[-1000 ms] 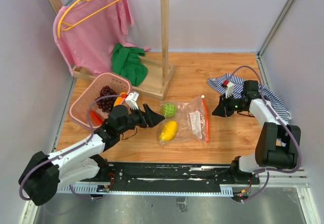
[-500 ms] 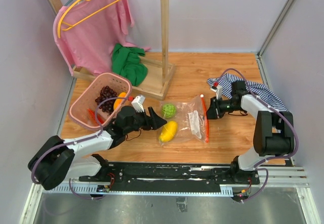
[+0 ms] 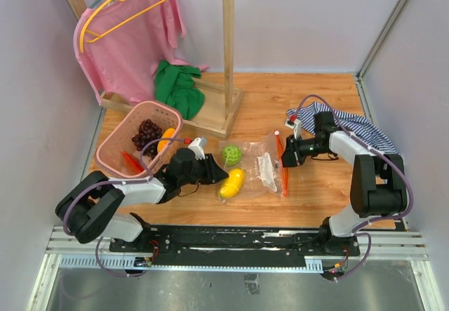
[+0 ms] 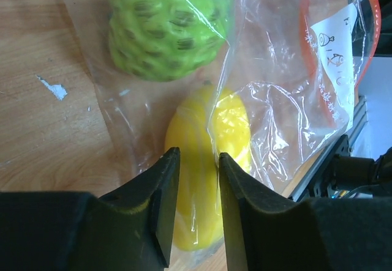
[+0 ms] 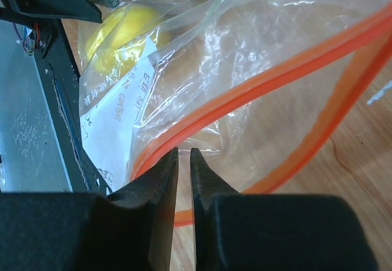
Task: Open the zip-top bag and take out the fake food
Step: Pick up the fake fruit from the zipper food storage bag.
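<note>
**Top view:** zip-top bag (image 3: 254,169) flat on wooden table (image 3: 316,199), frame centre. Bag contains green leafy ball (image 3: 232,154) and yellow fruit (image 3: 232,182). Left gripper (image 3: 222,175) at bag's left edge, at yellow fruit. Right gripper (image 3: 284,160) at bag's right edge, on red-orange zip strip (image 3: 285,174). Pink basket (image 3: 112,142), frame left, holds grape bunch (image 3: 146,132) and orange fruit (image 3: 165,140).

**Left wrist view:** jaws narrowly apart, straddling near end of yellow fruit through bag film. Cannot tell whether clamped.

**Right wrist view:** jaws almost together, at bag edge by zip strip. White label (image 5: 116,118) inside bag, left of jaws.
</note>
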`<state>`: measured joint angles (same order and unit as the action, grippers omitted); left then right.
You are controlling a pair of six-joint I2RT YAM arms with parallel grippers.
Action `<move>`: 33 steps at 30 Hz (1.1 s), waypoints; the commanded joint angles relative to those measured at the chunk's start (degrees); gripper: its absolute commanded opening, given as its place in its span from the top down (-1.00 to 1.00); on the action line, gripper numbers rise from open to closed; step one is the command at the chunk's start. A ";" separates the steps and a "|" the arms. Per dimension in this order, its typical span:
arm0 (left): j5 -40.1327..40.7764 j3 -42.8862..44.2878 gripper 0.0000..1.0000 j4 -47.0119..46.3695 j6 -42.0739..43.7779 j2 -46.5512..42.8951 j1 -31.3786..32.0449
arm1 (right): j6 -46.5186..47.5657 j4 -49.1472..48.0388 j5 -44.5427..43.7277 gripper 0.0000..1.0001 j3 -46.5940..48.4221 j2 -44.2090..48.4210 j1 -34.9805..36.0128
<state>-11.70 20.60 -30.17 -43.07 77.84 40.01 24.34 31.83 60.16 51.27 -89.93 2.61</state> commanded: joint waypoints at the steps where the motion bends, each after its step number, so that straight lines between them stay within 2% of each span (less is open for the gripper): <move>1: -0.91 -0.11 0.32 -2.49 1.58 2.57 0.64 | 2.08 1.34 1.68 0.70 1.51 0.36 2.38; 8: -3.47 0.79 0.61 -4.47 1.30 6.95 1.01 | 5.34 1.47 0.71 0.66 1.20 1.82 5.65; 10: -4.18 1.29 0.63 -4.92 1.24 8.42 1.34 | 7.10 1.56 0.12 0.64 1.04 2.76 7.08; 14: -4.91 2.36 0.63 -5.03 1.15 9.87 1.99 | 10.37 1.48 -2.05 0.47 0.61 4.70 10.22; 19: -4.60 3.02 0.60 -4.86 1.10 8.64 2.09 | 15.76 1.62 -4.06 0.31 0.48 6.14 12.52; 22: -3.50 4.17 0.53 -2.67 2.05 7.10 2.09 | 28.67 5.34 -4.17 0.19 1.11 6.46 13.03; 26: -2.51 6.59 0.39 2.22 3.80 6.22 2.09 | 42.37 4.99 -6.59 -0.02 -1.70 7.91 13.15; 29: -0.37 8.19 0.19 7.50 5.46 4.06 2.09 | 47.50 4.28 -6.44 -0.11 -3.19 9.17 13.29; 33: 3.30 9.28 -0.12 15.21 7.59 -2.12 2.09 | 49.06 0.66 -6.35 -0.16 -5.96 11.22 13.68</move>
<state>-12.56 27.83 -23.24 -38.72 81.47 41.56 65.12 34.48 54.15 48.01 -81.10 15.00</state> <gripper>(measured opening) 0.499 0.571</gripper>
